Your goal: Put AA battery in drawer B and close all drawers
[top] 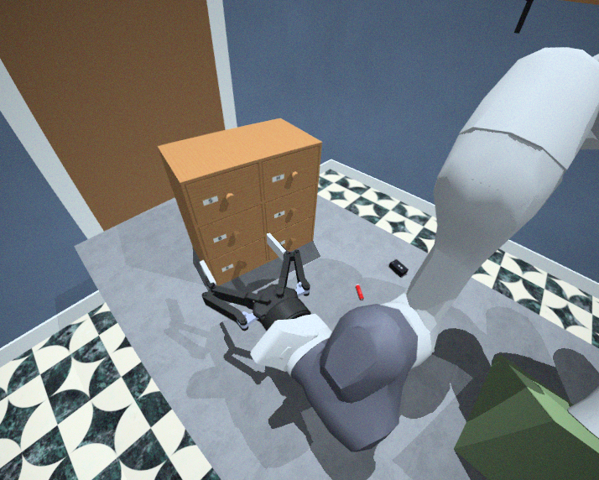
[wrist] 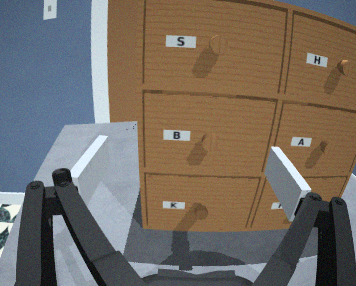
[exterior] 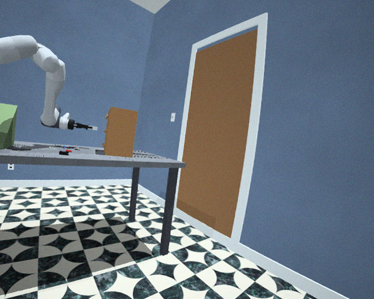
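The wooden chest (top: 240,147) (exterior: 121,130) (wrist: 122,60) stands upright with all visible drawers pushed in. Drawer B (top: 247,227) (wrist: 235,150) is the middle one of the left column; its round knob (wrist: 208,142) is right of its label. My gripper (top: 240,258) (exterior: 94,128) (wrist: 189,156) is open and empty. It points level at the chest, a little short of the front, its fingers spread wide either side of drawer B's knob. A small red cylinder (top: 359,291) (exterior: 68,150), which looks like the AA battery, lies on the table in front of the chest and right of the gripper.
A small black box-like thing (top: 398,268) (exterior: 64,153) lies near the red cylinder. A small blue thing (exterior: 64,147) shows on the table in the exterior view. A green block (top: 514,425) (exterior: 6,128) stands near the arm's base. Drawers S, K, H and A surround drawer B.
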### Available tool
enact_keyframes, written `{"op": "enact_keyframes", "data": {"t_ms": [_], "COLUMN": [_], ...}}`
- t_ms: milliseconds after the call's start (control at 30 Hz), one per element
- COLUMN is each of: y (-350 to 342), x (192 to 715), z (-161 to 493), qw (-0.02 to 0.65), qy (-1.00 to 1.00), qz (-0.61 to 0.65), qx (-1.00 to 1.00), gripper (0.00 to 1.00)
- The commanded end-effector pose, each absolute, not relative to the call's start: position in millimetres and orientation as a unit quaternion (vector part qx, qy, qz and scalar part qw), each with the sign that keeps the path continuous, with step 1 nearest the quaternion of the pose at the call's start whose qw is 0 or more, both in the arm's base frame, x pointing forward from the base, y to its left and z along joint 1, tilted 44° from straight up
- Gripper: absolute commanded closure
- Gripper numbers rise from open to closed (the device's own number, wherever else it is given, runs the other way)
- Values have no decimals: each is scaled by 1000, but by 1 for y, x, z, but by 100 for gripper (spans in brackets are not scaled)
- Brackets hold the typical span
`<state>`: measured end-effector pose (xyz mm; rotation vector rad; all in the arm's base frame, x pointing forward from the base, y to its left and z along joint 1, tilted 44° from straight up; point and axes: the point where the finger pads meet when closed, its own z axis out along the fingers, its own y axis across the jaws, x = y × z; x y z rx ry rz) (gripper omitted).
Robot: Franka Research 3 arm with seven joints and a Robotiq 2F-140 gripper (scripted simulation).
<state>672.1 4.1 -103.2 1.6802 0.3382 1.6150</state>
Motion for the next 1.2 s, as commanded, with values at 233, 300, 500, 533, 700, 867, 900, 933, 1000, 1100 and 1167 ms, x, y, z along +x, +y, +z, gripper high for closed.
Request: {"op": "enact_keyframes", "data": {"t_ms": [233,300,500,533,700,867,900,933,1000,1100,1167], "y": [9,11,19,21,27,40,42,44,49,56,61], "x": [666,664,657,656,651,640,638,636,632,627,623], "z": [-103,-101,-96,-95,-92,-84,-83,-81,-79,-74,-72], "qw": [395,397,403,404,408,412,412,412,412,411,409], "qy": [117,110,84,79,60,20,12,4,-11,-34,-49], "qz": [592,581,533,524,488,411,395,380,348,301,269], "qx": [692,702,739,746,769,813,821,828,842,860,870], "gripper": [0,0,0,0,0,0,0,0,0,0,0]}}
